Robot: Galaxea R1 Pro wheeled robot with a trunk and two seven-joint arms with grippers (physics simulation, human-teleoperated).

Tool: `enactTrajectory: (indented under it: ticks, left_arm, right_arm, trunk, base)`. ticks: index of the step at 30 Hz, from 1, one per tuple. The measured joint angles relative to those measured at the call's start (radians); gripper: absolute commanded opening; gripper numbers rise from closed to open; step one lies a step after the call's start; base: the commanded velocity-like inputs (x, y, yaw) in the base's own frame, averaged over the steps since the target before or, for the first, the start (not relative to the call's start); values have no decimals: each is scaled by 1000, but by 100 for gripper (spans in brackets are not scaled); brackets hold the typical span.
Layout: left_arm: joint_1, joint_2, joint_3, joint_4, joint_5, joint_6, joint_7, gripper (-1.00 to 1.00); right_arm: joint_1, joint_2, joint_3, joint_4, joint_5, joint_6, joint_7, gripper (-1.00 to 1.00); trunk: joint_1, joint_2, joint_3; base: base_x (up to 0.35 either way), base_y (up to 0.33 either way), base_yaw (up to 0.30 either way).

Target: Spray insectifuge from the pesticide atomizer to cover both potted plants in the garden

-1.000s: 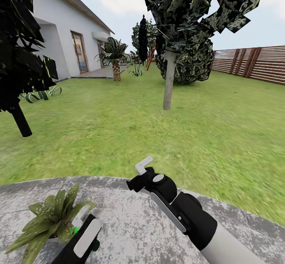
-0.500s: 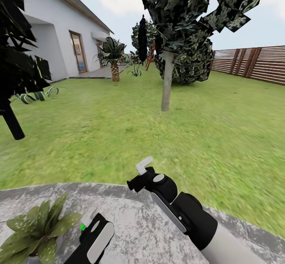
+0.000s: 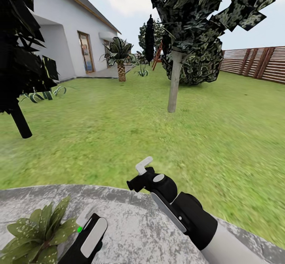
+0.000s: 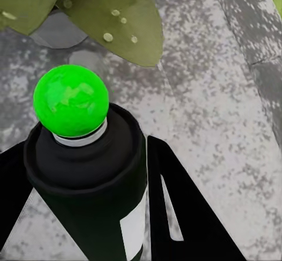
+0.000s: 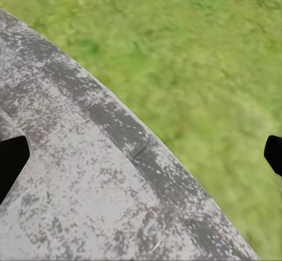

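My left gripper (image 3: 89,232) is shut on the pesticide atomizer (image 4: 88,173), a slim black bottle with a white label and a bright green ball tip (image 3: 79,229). The tip points at the potted plant (image 3: 35,236) with pale-speckled leaves, low at the left of the head view on grey paving. In the left wrist view, speckled leaves (image 4: 111,14) and a grey pot (image 4: 59,29) lie just beyond the tip. My right gripper (image 3: 139,171) hangs open over the paving's edge, its dark fingertips (image 5: 12,161) far apart with nothing between them.
Round grey stone paving (image 3: 138,224) meets the lawn (image 3: 118,137). A thin tree trunk (image 3: 173,86) stands ahead and a dark trunk (image 3: 19,123) at the left. A white house (image 3: 67,38), a palm (image 3: 120,56), a small leaf rosette (image 3: 142,72) and a slatted fence (image 3: 253,62) lie farther off.
The head view has swung slightly, so the background shifted right. My left gripper with the atomizer has edged back toward the speckled plant. The right arm has kept its pose.
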Motion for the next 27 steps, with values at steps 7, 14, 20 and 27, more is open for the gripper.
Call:
enactTrajectory:
  ticks: [7,14,20,27]
  left_arm:
    - [0,0,-4,1,-2,0,-4,-100]
    - [0,8,-5,9,-1,0,-9,-100]
    - [0,5,-3,39,6,-1,-35,-100]
    - [0,1,2,43,10,-4,-37,-100]
  right_arm:
    - [0,0,0,0,0,0,-2,100]
    - [0,0,0,0,0,0,-2,100]
    - [0,0,1,0,0,-2,-3,100]
    - [0,-2,2,0,1,-35,-3,100]
  trunk:
    - [0,0,0]
    - [0,0,0]
    - [0,0,0]
    - [0,0,0]
  base:
    - [148,-231,263]
    - [221,-231,263]
    - [223,-133,263]
    - [11,-3,240]
